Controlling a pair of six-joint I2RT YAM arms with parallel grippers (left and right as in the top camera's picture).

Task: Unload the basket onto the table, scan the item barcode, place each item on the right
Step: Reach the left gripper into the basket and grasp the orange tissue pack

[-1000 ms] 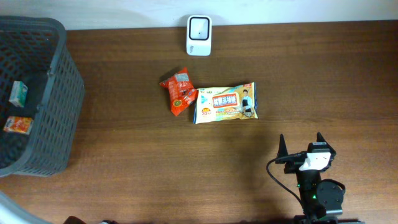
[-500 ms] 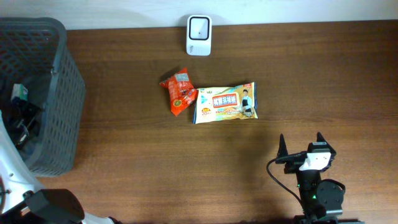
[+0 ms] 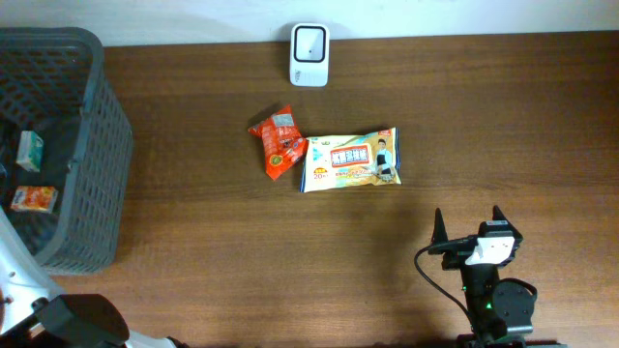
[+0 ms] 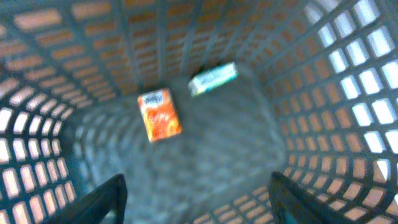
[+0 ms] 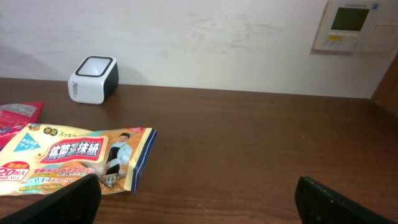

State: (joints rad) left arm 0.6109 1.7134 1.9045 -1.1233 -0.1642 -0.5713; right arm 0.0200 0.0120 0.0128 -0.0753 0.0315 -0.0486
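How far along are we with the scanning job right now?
Done, it seems: an orange box and a green-white box lie in the basket. In hand: nothing; the left gripper hangs over them, jaws open and empty, and the right gripper is parked, open. Left: the red packet and the wipes pack lie on the table by the scanner, apparently unscanned.

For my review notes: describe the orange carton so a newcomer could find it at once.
Find the dark mesh basket at the table's left edge. Two cartons lie on its floor; the orange carton is the one nearer the robot, unlike the green-and-white carton.
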